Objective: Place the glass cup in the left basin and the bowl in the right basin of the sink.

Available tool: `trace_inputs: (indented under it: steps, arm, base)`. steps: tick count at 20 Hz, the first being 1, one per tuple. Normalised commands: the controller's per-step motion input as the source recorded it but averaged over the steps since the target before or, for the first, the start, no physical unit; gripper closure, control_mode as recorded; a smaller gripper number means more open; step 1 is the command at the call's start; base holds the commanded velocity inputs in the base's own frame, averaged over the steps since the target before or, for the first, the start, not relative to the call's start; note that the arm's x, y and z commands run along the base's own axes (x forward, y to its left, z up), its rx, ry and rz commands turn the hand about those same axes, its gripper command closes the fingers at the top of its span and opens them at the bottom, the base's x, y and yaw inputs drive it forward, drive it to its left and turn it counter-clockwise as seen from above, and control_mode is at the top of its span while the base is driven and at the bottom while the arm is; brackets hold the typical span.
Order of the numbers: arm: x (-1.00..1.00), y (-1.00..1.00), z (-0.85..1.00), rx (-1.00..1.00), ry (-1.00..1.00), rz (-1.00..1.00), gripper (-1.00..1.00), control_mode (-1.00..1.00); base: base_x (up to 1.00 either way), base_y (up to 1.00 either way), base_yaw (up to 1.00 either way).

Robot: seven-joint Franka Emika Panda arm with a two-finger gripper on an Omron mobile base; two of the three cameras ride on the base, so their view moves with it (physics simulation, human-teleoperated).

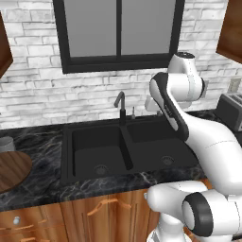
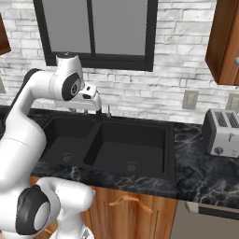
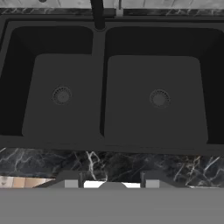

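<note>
The brown wooden bowl [image 1: 10, 171] lies on the dark marble counter at the far left, cut off by the picture's edge. Just behind it stands the small greyish glass cup [image 1: 5, 143]. The black sink [image 1: 71, 142] holds nothing in its left basin [image 1: 97, 153] or its right basin [image 1: 158, 144]. My gripper [image 2: 97, 110] hangs high above the front edge of the sink, well to the right of the cup and the bowl. In the hand view my gripper [image 3: 112, 180] looks down on the left basin [image 3: 61, 96] and the right basin [image 3: 159, 98]; its fingertips [image 3: 72, 180] stand apart with nothing between them.
A black curved faucet [image 1: 121, 105] rises behind the divider. A silver toaster [image 2: 223, 133] stands on the counter right of the sink. Brick wall and a dark-framed window [image 1: 118, 33] are behind; wooden cabinets [image 2: 224, 42] hang at the upper corners.
</note>
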Motion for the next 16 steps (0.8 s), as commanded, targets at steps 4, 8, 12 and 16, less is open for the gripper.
trace_inputs:
  steps: [4,8,12,16]
  arm:
    - [0.00,0.00,-0.01,0.00,0.00,0.00,-1.00,-1.00]
    - [0.00,0.08,-0.01,0.00,0.00,0.00,-1.00,-1.00]
    - [0.00,0.23,-0.05,0.01,0.00,0.00,-1.00,-1.00]
    - [0.00,0.30,-0.05,0.02,0.00,0.00,-1.00,-1.00]
  base:
    - [0.00,0.00,0.00]
    - [0.00,0.00,0.00]
    - [0.00,0.00,0.00]
    - [0.00,0.00,0.00]
